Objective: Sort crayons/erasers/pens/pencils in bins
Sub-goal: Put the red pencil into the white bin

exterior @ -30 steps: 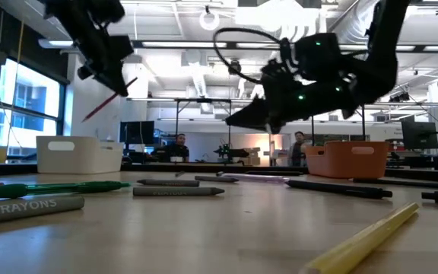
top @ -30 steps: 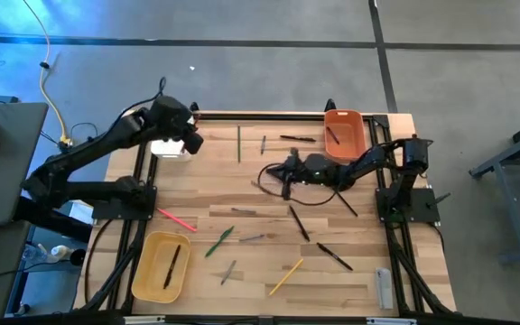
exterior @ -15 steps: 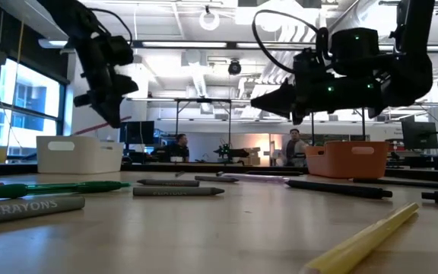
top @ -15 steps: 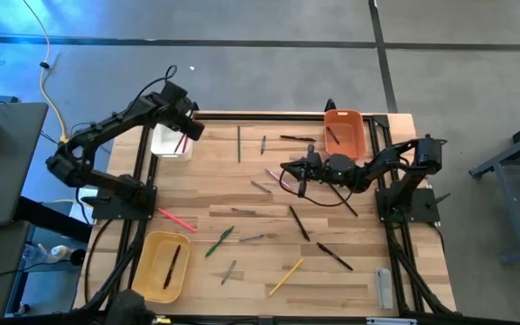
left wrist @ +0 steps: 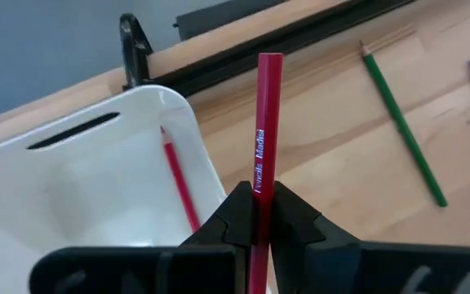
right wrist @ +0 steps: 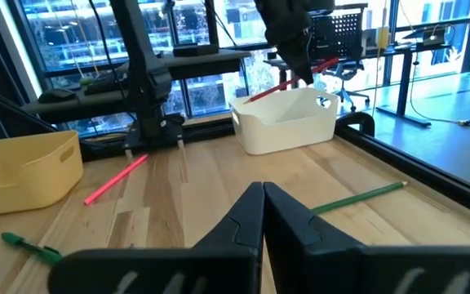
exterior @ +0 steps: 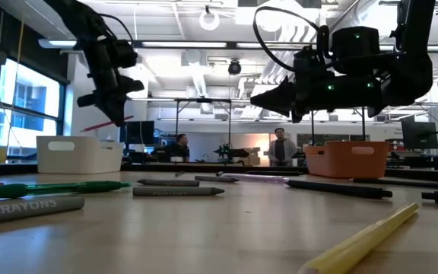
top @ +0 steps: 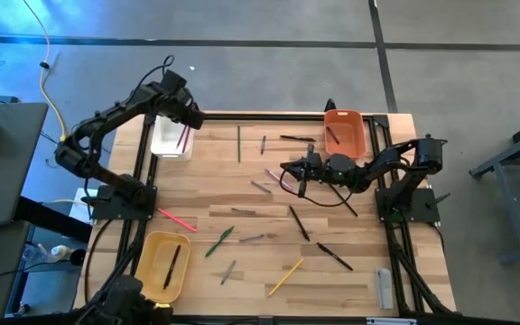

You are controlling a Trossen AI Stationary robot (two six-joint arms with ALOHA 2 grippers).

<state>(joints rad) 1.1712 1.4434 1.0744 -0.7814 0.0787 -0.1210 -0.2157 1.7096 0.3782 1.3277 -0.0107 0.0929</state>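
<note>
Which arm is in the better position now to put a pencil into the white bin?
Left. The left gripper holds the red pencil over the white bin; the right gripper hangs mid-table, shut and empty.

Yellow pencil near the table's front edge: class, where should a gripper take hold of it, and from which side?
Grip the yellow pencil at mid-shaft, coming straight down from above with the jaws set across its length. It is long and thin and lies flat and diagonal on the table, with bare wood on both sides of its middle.

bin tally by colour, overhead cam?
white bin: 1
orange bin: 1
yellow bin: 1
Total: 3
</note>
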